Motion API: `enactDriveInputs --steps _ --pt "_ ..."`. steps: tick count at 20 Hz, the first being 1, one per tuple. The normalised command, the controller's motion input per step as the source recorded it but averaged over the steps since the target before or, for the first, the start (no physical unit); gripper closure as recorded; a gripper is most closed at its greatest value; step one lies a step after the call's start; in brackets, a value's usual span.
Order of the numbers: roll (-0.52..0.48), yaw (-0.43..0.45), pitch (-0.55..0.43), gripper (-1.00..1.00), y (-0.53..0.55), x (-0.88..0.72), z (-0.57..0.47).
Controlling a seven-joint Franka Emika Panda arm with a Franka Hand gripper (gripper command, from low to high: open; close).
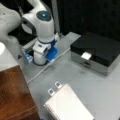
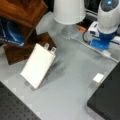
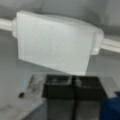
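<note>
My gripper point(image 3: 72, 88) shows at the bottom of the wrist view with its two dark fingers pressed together, shut, and nothing between them. Just beyond the fingertips a white rectangular block point(image 3: 56, 43) sits in line on a white cable point(image 3: 111, 43) lying on the grey table. In both front views the gripper point(image 1: 50, 56) point(image 2: 100, 45), with blue parts on it, is low over the table right at that cable point(image 1: 40, 72) point(image 2: 82, 41) and its block point(image 1: 51, 62) point(image 2: 106, 53). I cannot tell whether the fingertips touch the block.
A black box on a silver base point(image 1: 96, 48) point(image 2: 107, 97) with a white tab point(image 1: 86, 55) point(image 2: 98, 77) stands nearby. A white ribbed panel with two clips point(image 1: 67, 105) point(image 2: 38, 65) leans on the table. There is also wooden furniture point(image 1: 13, 95) point(image 2: 22, 11) and a white lamp point(image 2: 68, 11).
</note>
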Motion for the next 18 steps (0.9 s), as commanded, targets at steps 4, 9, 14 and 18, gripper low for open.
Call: enactDriveInputs --steps 4,9,14,18 --pt "0.141 0.039 -0.636 1.00 -0.15 -0.93 -0.50" --pt "0.192 0.025 -0.644 1.00 -0.18 -1.00 -0.50" --pt "0.192 -0.030 -0.673 1.00 -0.19 -1.00 -0.48" --pt "0.194 -0.064 -0.695 1.00 -0.16 -1.00 -0.49"
